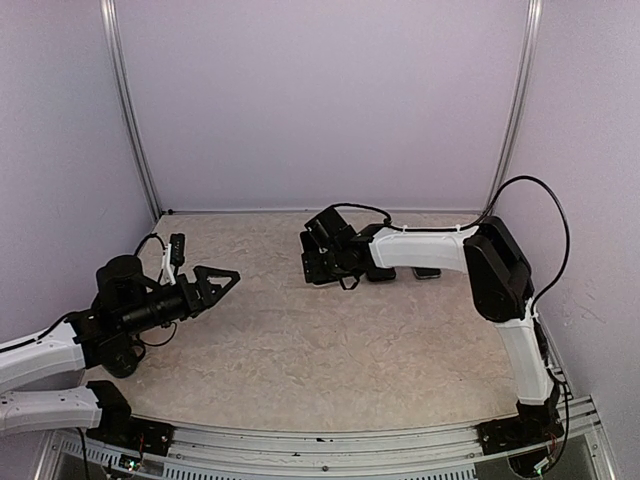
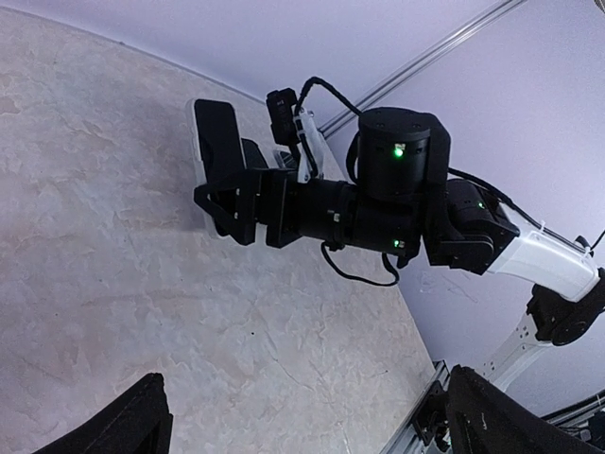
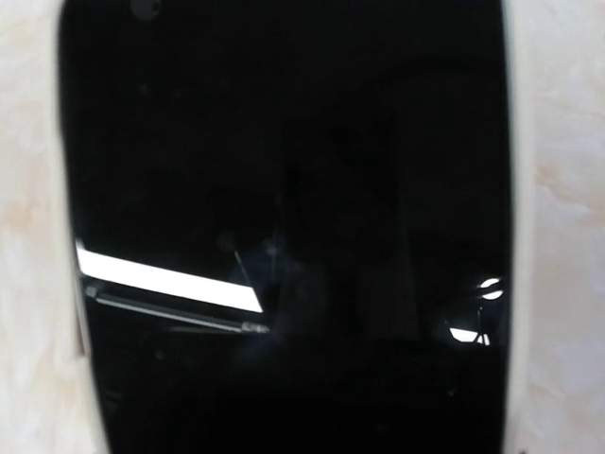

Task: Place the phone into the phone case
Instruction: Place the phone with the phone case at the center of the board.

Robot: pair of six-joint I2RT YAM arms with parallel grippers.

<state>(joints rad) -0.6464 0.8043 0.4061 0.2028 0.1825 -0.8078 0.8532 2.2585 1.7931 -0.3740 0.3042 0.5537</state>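
The phone (image 3: 284, 189) is a black slab held screen-up in my right gripper, and it fills the right wrist view. A pale rim, the phone case (image 3: 522, 284), shows along both of its long sides. In the left wrist view the phone (image 2: 219, 132) and the white case edge (image 2: 195, 142) stick out from under my right gripper (image 2: 230, 203). That gripper (image 1: 322, 272) sits low over the phone with its jaws apart. They clamp the phone's sides. My left gripper (image 1: 222, 280) hangs open and empty well to the left, its fingers (image 2: 142, 421) wide apart.
A small dark object (image 1: 428, 272) lies under the right forearm. The marbled tabletop (image 1: 330, 350) is ringed by lilac walls with metal rails (image 1: 130, 130) in the back corners. An aluminium rail (image 1: 350, 440) runs along the near edge.
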